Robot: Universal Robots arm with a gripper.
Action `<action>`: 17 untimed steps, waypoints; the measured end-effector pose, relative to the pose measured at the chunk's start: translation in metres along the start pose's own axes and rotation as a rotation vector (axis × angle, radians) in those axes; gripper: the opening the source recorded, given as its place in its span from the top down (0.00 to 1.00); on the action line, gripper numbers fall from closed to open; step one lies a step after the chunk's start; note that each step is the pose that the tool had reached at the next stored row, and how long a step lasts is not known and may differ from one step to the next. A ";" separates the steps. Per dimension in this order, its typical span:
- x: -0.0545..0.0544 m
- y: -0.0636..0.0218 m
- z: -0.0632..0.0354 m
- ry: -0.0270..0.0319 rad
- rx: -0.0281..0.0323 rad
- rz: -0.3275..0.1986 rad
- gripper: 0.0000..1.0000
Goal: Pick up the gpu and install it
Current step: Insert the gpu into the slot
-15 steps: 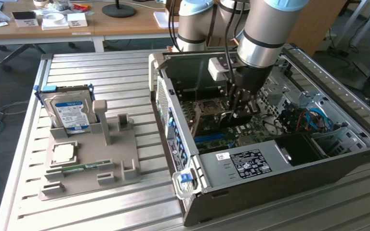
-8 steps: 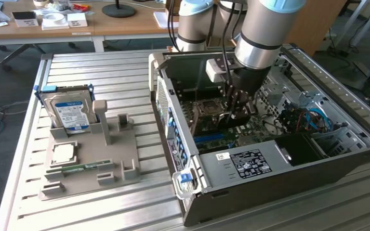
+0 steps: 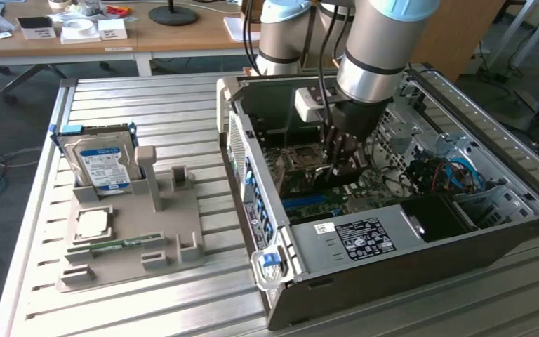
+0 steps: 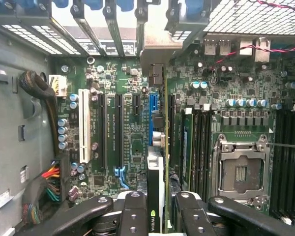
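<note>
The gpu [image 4: 156, 189] is being gripped edge-on between the fingers [image 4: 133, 214], which are closed partway against its two faces, inside the PC case [image 3: 391, 246]. Just beyond the fingers, the card is being held over the blue slot [image 4: 151, 110] on the mobo [image 4: 123, 142].

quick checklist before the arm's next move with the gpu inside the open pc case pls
1. Thin green gpu card with silver end bracket clamped in the gripper: ok.
2. Card standing edge-on to the green motherboard: ok.
3. Card's lower edge lined up with the blue expansion slot: cannot tell.
4. Card fully seated in a slot: cannot tell.
5. Thin red wire apart from the card: ok.
</note>
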State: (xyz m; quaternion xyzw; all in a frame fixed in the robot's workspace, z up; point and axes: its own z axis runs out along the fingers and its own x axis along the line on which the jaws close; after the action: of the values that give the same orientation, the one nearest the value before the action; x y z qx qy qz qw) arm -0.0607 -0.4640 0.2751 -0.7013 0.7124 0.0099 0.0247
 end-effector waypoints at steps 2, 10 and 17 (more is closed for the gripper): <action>0.001 0.0002 0.0000 0.0011 0.0000 0.000 0.73; 0.003 0.0063 -0.0001 0.0013 0.0001 0.000 0.73; 0.004 0.0101 -0.0002 0.0013 0.0001 0.000 0.73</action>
State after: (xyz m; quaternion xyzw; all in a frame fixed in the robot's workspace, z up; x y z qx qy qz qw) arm -0.0709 -0.4678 0.2749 -0.7013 0.7124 0.0095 0.0242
